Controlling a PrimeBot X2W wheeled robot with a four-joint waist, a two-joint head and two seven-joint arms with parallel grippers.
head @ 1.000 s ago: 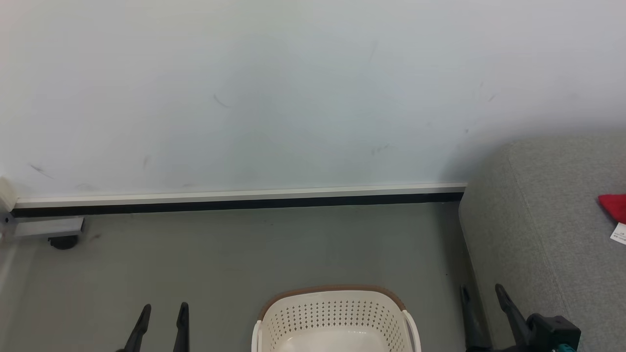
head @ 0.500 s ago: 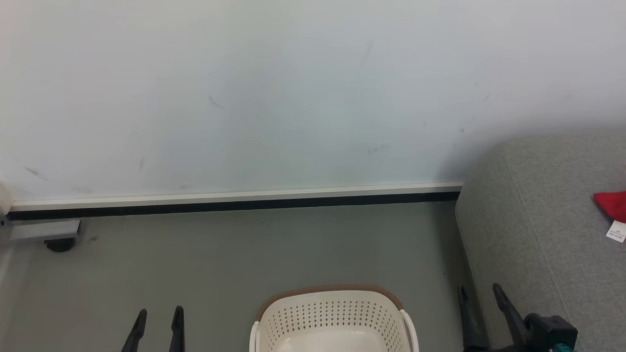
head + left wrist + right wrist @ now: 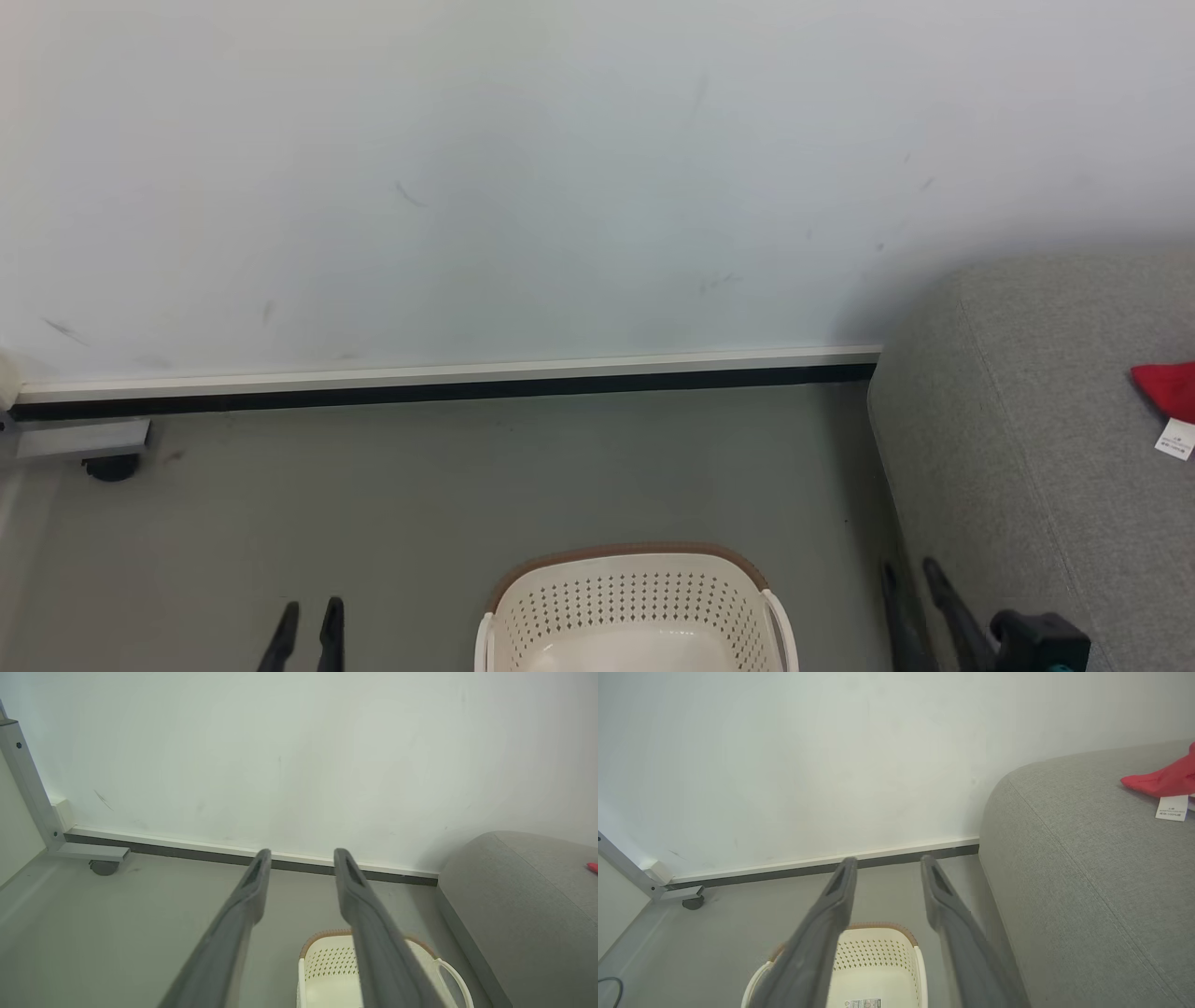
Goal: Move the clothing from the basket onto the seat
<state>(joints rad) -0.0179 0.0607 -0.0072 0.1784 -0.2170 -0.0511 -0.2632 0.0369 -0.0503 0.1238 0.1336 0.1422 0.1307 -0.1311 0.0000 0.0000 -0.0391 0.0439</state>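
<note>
The cream perforated basket (image 3: 635,597) stands on the grey floor (image 3: 467,485) just beside the end of the light grey seat (image 3: 1027,448), which keeps the carry from one to the other short. The part of its inside that can be seen is bare pale plastic with no fabric in it. Its near part is cut off at the bottom edge of the head view, so I cannot say the whole basket is empty. A red top (image 3: 1167,387) lies on the seat's upper surface at the right edge of the head view, with its white tag (image 3: 1176,439) flat on the cushion. It is well apart from the basket, which reads as a garment already delivered. The left gripper (image 3: 311,621) hangs low over the floor to the left of the basket. The right gripper (image 3: 908,583) sits between the basket and the seat's side. Both point toward the white wall (image 3: 560,187). In each wrist view the two dark fingers stand apart with nothing between them, so both claws are parted and empty. Flanking the basket rather than reaching into it looks like a neutral waiting posture. Judging by the bare basket and the top on the cushion, the task seems at or near its end.
</note>
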